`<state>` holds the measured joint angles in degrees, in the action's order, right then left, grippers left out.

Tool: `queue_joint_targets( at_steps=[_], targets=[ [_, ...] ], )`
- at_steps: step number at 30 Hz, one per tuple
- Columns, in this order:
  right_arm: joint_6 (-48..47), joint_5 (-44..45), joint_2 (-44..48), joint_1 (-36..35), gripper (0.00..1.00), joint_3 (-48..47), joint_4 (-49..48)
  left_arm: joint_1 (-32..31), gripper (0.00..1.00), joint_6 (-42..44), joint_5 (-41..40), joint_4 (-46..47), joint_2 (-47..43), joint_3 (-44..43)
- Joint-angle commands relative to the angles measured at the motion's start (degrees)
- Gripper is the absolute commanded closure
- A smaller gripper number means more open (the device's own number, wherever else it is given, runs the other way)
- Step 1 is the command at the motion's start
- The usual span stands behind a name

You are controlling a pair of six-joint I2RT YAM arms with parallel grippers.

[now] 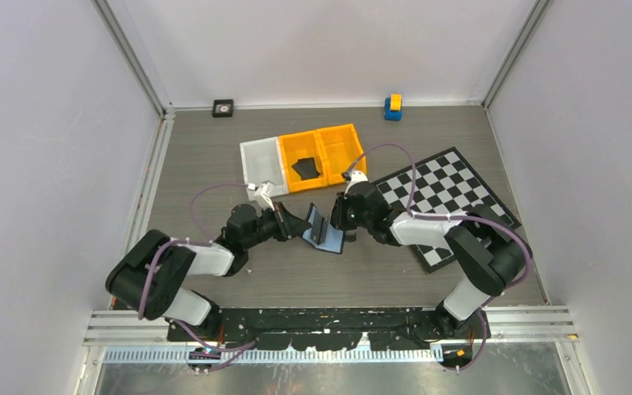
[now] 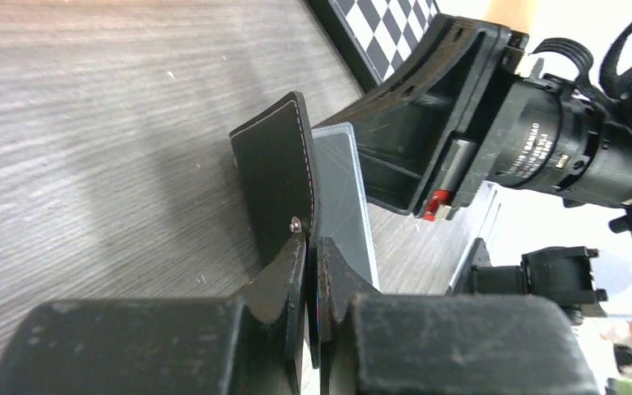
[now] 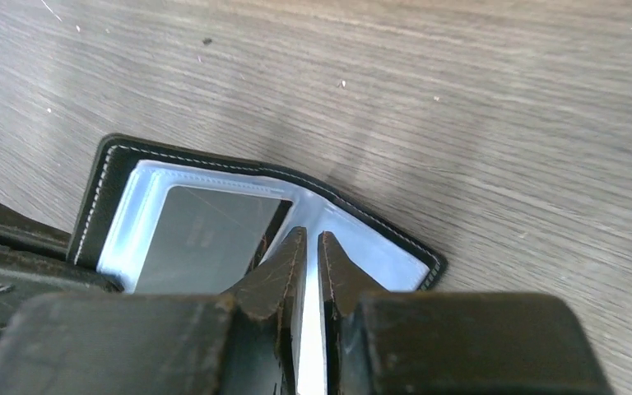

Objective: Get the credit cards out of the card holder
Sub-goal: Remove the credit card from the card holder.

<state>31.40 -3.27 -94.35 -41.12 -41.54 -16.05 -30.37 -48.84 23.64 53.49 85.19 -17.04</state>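
Since the card holder [image 1: 322, 230] sits at mid-tabletop [image 1: 214, 148] between the two arms, neither arm is clearly the nearer. The left jaws reach it from the left, the right jaws from the right. The left jaws are pressed together on the holder's black stitched cover [image 2: 276, 169], holding it upright off the tabletop. The other half lies flat, pale inner panel up.

The right jaws point down onto that panel, nearly together with only a thin slit between them. Whether they pinch the clear pocket film cannot be told. One dark credit card [image 3: 202, 234] sits in the pocket, long axis roughly front-back. Its right-hand corner is just beside the right jaws' tips, its body to their left, toward the raised cover.

Judgement: the coming move turns on the right jaws shifting left onto that card's edge.

Farther off, an orange bin [image 1: 290, 156] holds a dark flat piece [image 1: 306, 169], apparently a card.
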Motion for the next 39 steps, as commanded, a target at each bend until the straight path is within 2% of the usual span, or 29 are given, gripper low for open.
queue_joint_targets(
  at_steps=[1, 4, 7, 12, 19, 20, 23, 29, 32, 34, 35, 39],
  targets=[
    [0.9, 6.1, 5.3, 0.2, 0.84, 0.3, 3.0, -0.3, 1.00, 5.2, -7.0, -9.5, -7.5, -1.5],
    [2.0, 7.9, 8.1, 0.7, 0.79, 1.6, 4.8, -0.3, 1.00, 6.3, -9.2, -12.2, -10.0, -1.1],
    [3.0, 9.3, 12.8, 0.8, 0.69, 4.2, 5.1, -0.3, 1.00, 6.7, -9.6, -13.2, -10.3, -1.1],
    [4.8, 7.5, 19.2, 0.8, 0.60, 8.4, 3.5, -0.3, 1.00, 6.8, -9.7, -12.8, -8.8, -1.3],
    [5.7, 1.6, 11.5, 0.4, 0.39, 4.6, 4.1, -0.3, 1.00, 6.8, -10.5, -13.0, -6.2, -1.7],
    [5.7, 1.2, 9.8, 0.3, 0.40, 3.8, 4.0, -0.3, 0.98, 6.8, -10.7, -13.0, -5.7, -1.7],
    [5.8, -0.3, 5.2, -0.3, 0.52, 1.4, 3.7, -0.3, 0.91, 6.4, -11.2, -12.2, -3.9, -1.6],
    [6.0, 0.4, -1.2, -0.6, 0.65, -2.4, 5.1, -0.1, 0.66, 4.3, -8.6, -7.6, 2.0, -2.2],
    [6.0, 0.7, -1.7, -0.6, 0.69, -2.6, 5.2, 0.7, 0.61, 3.2, -5.7, -3.6, 6.1, -2.8],
    [5.8, 1.1, -1.5, -0.6, 0.71, -2.8, 5.9, 1.9, 0.61, 2.1, -3.1, -1.1, 8.0, -2.9],
    [5.7, 1.2, -1.3, -0.6, 0.71, -2.8, 6.1, 2.5, 0.65, 1.5, -2.0, 0.2, 8.8, -2.9],
    [5.5, 1.5, 0.7, -0.6, 0.71, -2.1, 6.3, 4.6, 0.91, -0.7, 0.6, 6.1, 11.5, -1.7]
  ],
)
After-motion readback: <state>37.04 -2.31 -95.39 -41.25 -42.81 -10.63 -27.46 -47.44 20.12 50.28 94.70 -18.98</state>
